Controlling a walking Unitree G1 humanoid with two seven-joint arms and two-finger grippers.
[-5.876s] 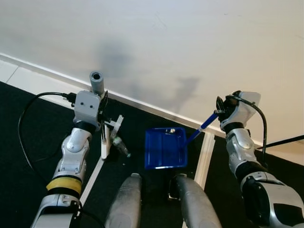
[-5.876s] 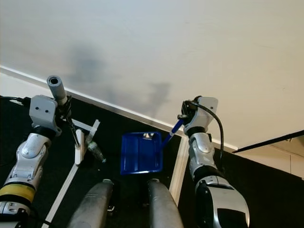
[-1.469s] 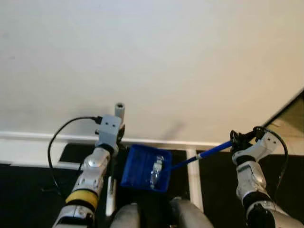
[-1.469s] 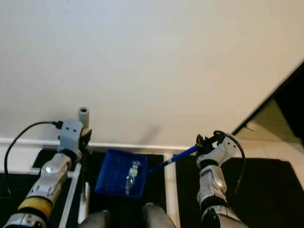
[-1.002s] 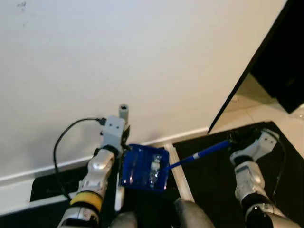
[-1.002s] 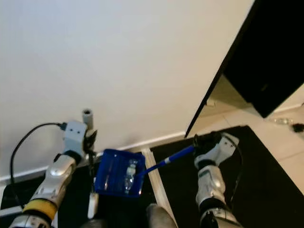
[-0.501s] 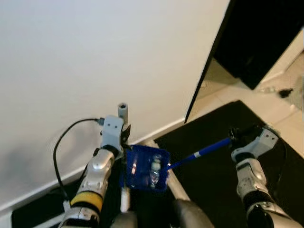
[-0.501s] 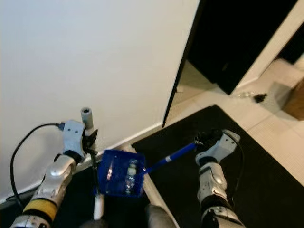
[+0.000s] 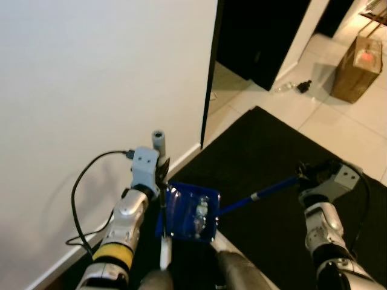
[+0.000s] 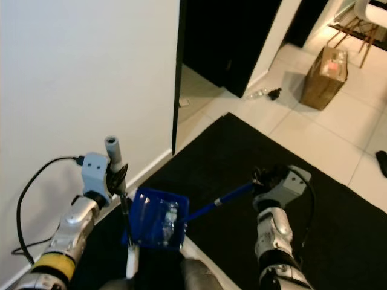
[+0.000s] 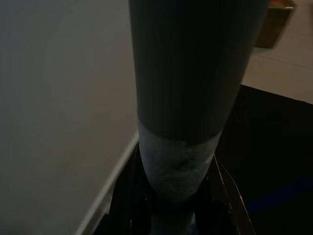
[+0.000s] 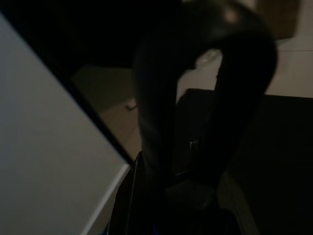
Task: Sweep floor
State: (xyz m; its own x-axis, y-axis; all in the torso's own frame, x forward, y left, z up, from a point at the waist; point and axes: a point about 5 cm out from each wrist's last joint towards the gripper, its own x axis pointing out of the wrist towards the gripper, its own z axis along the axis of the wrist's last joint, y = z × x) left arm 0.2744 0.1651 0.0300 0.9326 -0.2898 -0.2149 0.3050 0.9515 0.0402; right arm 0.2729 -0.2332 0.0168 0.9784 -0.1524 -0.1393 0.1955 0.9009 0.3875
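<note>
Left eye view: one blue dustpan (image 9: 188, 212) hangs above the black mat (image 9: 266, 157) with one clear bottle (image 9: 200, 214) inside. The right gripper (image 9: 307, 174) is clamped on its long blue handle (image 9: 260, 194). The left gripper (image 9: 161, 175) is clamped on one grey-handled broom (image 9: 159, 143). One cardboard box (image 9: 357, 60) stands on the tiles.

White wall (image 9: 91, 78) left of dark doorway (image 9: 266, 36); black mat (image 9: 272, 157) below doorway; pale tile floor (image 9: 338, 121), cardboard box (image 9: 358, 60) right of doorway.
</note>
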